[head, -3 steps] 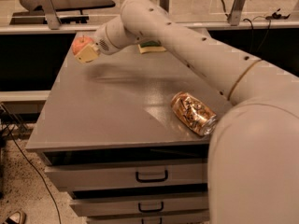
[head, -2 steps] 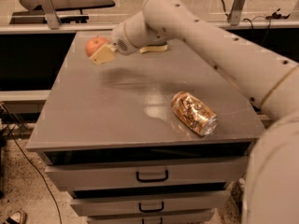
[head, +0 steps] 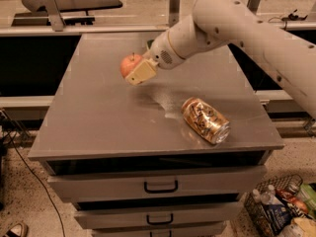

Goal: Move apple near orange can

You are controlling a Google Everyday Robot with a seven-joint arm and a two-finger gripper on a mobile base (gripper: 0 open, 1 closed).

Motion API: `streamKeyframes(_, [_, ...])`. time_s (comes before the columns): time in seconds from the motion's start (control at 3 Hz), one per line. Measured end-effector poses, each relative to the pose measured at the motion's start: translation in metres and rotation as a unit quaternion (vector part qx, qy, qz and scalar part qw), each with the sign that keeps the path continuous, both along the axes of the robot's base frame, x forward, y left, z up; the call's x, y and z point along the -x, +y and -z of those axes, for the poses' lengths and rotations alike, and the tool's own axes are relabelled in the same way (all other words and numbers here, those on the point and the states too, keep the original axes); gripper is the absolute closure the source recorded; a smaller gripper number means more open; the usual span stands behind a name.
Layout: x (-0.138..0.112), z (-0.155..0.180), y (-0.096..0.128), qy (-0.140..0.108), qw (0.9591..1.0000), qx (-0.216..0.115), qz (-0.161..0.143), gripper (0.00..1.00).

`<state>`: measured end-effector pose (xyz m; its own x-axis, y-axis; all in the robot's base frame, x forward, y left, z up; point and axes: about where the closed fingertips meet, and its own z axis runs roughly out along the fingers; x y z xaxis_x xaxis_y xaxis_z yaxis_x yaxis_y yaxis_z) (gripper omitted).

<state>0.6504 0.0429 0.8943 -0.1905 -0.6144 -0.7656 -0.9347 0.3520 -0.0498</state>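
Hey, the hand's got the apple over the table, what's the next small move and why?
Probably carry the apple right and toward the front edge: the hand holds it above the table, well left of the orange can lying on its side.

Dim warm overhead light, glare on tabletop [head: 98, 112], soft shadow under claw [head: 135, 70] holding apple [head: 128, 63] above it, orange can [head: 205, 120] glinting

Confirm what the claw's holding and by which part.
The claw, above the table left of centre, holds the apple by its sides, one finger across the front; stem up.
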Motion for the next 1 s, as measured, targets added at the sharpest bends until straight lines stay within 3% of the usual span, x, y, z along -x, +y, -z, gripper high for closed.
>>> streamKeyframes(0.67, [0.056, 0.013, -0.048, 0.063, 0.9971, 0.040, -0.014, 1.00])
streamKeyframes(1.0, [0.071, 0.021, -0.062, 0.084, 0.9951, 0.051, -0.011, 0.84])
